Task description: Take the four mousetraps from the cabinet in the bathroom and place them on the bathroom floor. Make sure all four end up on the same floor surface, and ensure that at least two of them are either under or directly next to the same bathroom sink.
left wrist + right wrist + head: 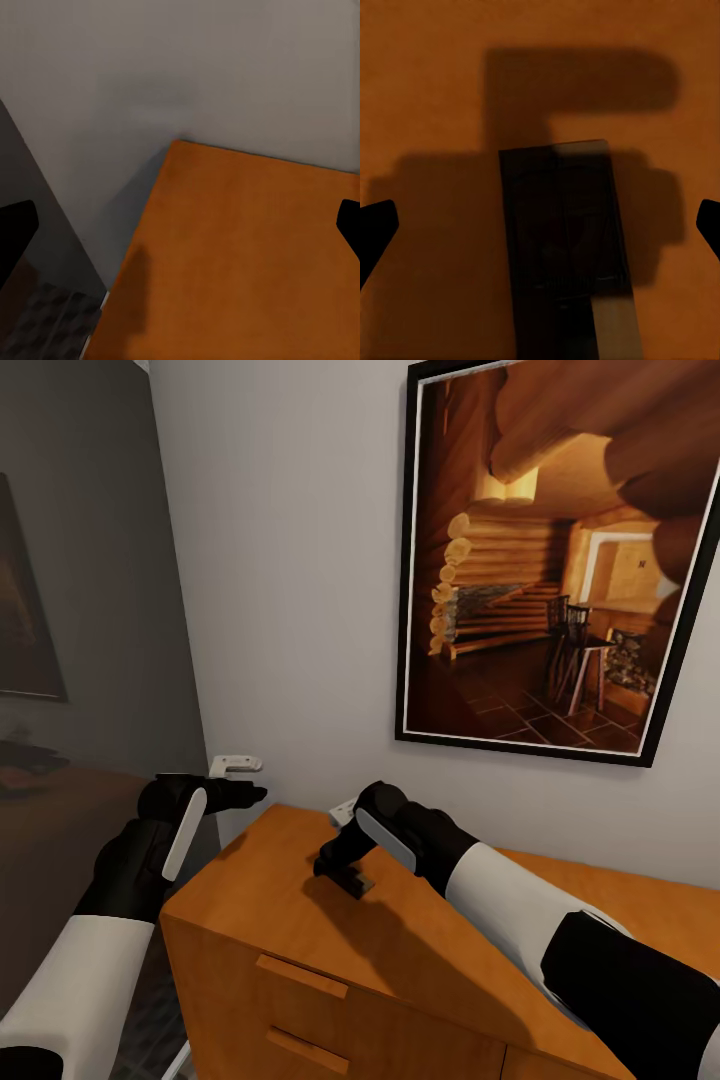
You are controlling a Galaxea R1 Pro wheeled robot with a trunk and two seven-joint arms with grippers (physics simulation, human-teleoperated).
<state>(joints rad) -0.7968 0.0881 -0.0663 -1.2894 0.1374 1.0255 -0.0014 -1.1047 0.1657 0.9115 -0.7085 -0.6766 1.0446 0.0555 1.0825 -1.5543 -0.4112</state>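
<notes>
Black and spread wide, the right gripper (540, 225) hangs just above a mousetrap (566, 240) lying flat in shadow on the smooth top of the orange-brown cabinet (300, 950), its fingertips either side of the board and not touching it. The left gripper (180, 225), likewise spread, hovers off the cabinet's left end near the pale wall (290, 560), over a patch of patterned floor (45, 330). Above hangs a framed picture (560, 560) of a log cabin.

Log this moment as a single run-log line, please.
phase: reaching for mousetrap | right gripper: open, above it on cabinet top | left gripper: open, off cabinet's left end
</notes>
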